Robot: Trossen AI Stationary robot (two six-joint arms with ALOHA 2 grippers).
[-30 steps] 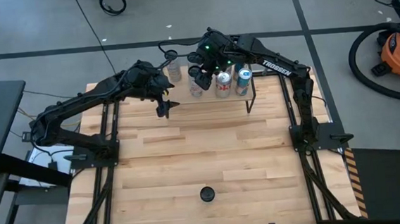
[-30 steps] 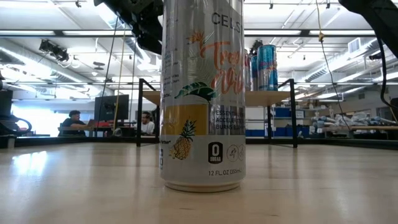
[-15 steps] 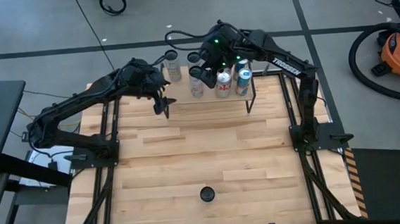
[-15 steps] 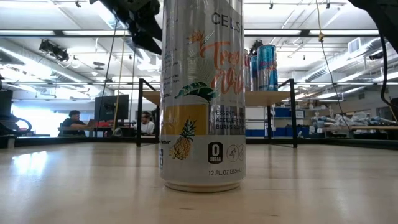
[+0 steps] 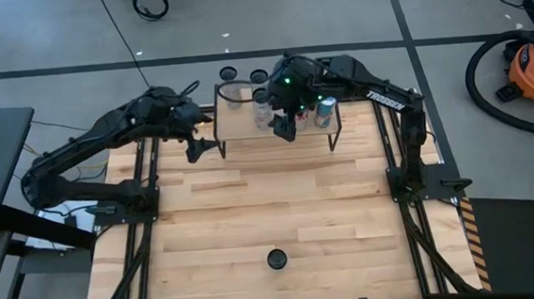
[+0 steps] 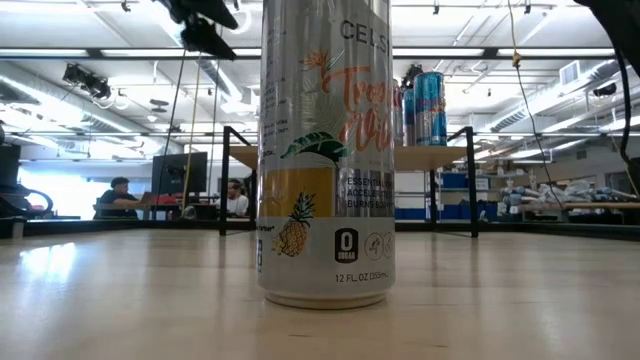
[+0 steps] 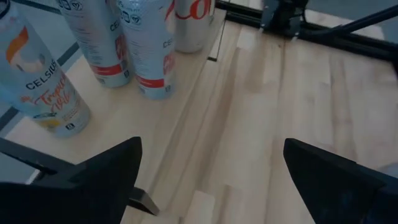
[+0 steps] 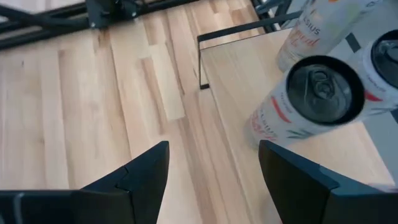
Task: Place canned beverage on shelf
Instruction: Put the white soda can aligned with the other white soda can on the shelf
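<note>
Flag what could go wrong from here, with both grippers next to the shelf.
1. The open right gripper hangs close beside the nearest can on the shelf. A sideways swing could topple it into its neighbours.
2. The open left gripper sits near the shelf's left end. A bump there could jolt everything standing on the shelf.

The near can (image 6: 325, 150) reads "0 SUGAR" and "12 FL. OZ"; the shelf can (image 7: 46, 84) reads "CELSIUS".

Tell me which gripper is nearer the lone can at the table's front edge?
Neither clearly: both hover far off at the shelf, right gripper over its front edge, left gripper off its left end. The can stands alone.
</note>
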